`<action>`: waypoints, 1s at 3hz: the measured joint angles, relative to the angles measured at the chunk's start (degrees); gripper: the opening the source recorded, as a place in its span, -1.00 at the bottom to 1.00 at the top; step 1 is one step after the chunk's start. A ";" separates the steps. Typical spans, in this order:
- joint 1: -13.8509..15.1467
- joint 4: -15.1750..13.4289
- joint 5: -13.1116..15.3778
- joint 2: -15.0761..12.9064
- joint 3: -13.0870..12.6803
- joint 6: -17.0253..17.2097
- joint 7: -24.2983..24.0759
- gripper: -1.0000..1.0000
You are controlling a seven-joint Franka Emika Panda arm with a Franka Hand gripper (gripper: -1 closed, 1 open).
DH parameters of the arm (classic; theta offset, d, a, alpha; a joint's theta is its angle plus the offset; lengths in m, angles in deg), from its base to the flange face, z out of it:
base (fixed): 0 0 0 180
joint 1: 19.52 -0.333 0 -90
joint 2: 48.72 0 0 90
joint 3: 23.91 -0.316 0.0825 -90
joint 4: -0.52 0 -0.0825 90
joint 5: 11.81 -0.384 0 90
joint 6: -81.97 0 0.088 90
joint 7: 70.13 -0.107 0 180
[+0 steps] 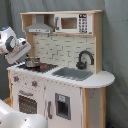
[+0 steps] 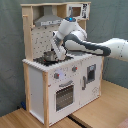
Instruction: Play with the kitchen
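Gripper (image 2: pixel 56 53) hangs right beside the pot (image 2: pixel 49 56) on the kitchen (image 2: pixel 60 80) stovetop; fingers open.

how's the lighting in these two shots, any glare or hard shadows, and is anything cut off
In the first exterior view, light is soft and even, no glare on the kitchen; the arm is cropped at the first exterior view's left edge. In the second exterior view, shade sits under the hood, and the pot shows a small highlight.

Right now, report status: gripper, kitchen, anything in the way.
Gripper down at the pot on the stovetop; it is open. Kitchen upright, oven door shut. Nothing seen blocking the arm.
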 joint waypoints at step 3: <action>10.49 11.58 -2.43 -0.17 -4.83 7.57 0.05 1.00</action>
